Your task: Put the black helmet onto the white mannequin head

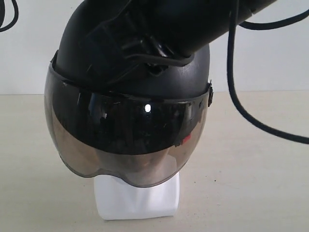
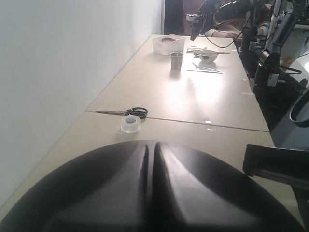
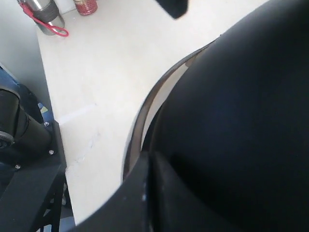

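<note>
Because both grippers rest closed on top of the black helmet [image 1: 193,72], you are pressing on it rather than gripping it. The left gripper [image 2: 150,150] has its fingers shut tight with nothing between them, and the right gripper [image 3: 147,162] shows the same thin seam, laid against the shell. Directly under both, the helmet already covers the white mannequin head [image 1: 137,200], which by the look of it suits a last push to seat it. Below your grippers the smoky visor [image 1: 125,140] hides the face, so you see only the squarish base and cannot tell how deep the head sits. Black fingers blur into black shell in both wrist views, so the exact contact is hard to make out.
</note>
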Controlling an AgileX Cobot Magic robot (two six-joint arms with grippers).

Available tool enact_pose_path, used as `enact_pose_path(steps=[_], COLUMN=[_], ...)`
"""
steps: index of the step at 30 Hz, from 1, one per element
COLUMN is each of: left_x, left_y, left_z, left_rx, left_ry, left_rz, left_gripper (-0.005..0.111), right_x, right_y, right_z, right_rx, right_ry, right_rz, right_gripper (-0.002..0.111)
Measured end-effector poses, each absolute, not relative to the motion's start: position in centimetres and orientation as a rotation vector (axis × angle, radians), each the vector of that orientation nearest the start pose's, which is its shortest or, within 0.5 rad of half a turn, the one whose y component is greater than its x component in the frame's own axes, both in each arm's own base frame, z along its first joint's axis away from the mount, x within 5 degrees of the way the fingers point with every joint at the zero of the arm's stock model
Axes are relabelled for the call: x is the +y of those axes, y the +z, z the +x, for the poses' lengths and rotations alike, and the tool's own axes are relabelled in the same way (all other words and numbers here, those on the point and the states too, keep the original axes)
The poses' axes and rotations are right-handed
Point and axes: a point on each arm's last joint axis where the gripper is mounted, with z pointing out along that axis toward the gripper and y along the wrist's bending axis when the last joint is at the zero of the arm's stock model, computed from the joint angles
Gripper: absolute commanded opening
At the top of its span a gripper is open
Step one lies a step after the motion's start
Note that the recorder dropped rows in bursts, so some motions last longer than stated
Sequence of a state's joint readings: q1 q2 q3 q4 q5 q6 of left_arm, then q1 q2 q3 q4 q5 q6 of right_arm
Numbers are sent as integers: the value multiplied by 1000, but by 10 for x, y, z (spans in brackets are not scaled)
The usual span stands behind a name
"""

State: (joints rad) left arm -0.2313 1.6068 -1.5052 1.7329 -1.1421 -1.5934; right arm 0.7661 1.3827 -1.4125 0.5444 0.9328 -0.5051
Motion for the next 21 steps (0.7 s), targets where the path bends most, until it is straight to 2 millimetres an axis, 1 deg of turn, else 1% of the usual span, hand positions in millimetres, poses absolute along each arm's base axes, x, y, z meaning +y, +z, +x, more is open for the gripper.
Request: enact_pose_path(steps=[2,3,13,14,16,21], left_x=[-157,-157,-156,-155,-146,-128], left_y=[407,408,407,407,407,405], left_z=[311,311,314,315,318,326], left_rx=[1401,1398,1404,1407,1427,1465], left_ry=[-973,-974,-986,-987,-983,-974], left_rz=[1173,1171,1152,1149,1124,1076], left_gripper=[4,4,4,4,4,4], right_x=[229,228,226,226,225,219], right_y=[390,388,386,386,386,394], right_z=[182,182,180,180,180,174], right_rx=[2055,2062,2073,2073,2068,2017], right_ry=[791,780,770,770,767,729], right_rz=[-1283,-1298,-1316,-1316,-1312,-1291], right_gripper=[0,0,0,0,0,0])
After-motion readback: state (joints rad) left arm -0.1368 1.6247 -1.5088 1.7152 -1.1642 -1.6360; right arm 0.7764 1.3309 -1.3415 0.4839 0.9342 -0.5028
